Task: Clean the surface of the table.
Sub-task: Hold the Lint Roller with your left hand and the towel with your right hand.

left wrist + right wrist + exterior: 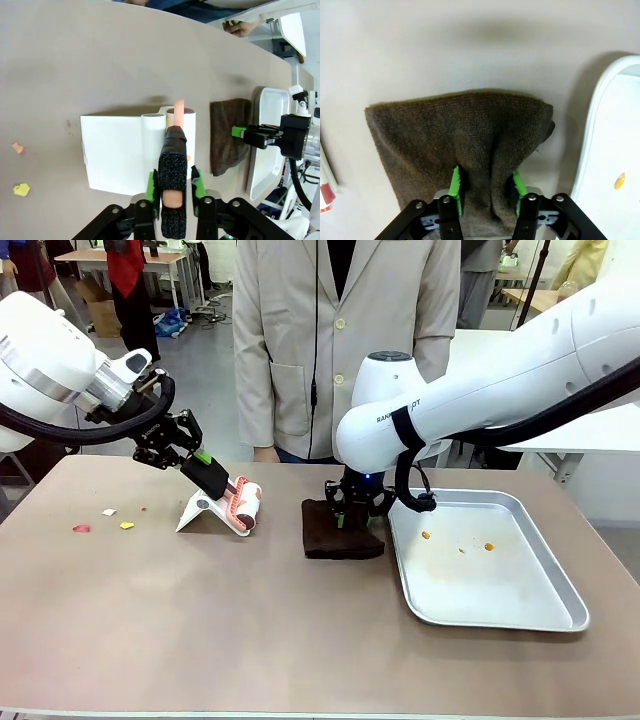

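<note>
Front view: the left gripper [205, 462] clamps a black handle [213, 476] above a white stand [198, 511]. The right gripper [352, 512] pinches a brown cloth [343, 542] beside the silver tray [470, 580]. The taupe table [200, 620] lies under both, with scraps [82, 528] at its left. Left wrist view: green-edged black pads [150, 187] squeeze the handle. Right wrist view: the cloth is bunched between clenched jaws.

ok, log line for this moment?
left gripper: shut on roller handle | right gripper: shut on cloth | scraps on table
</note>
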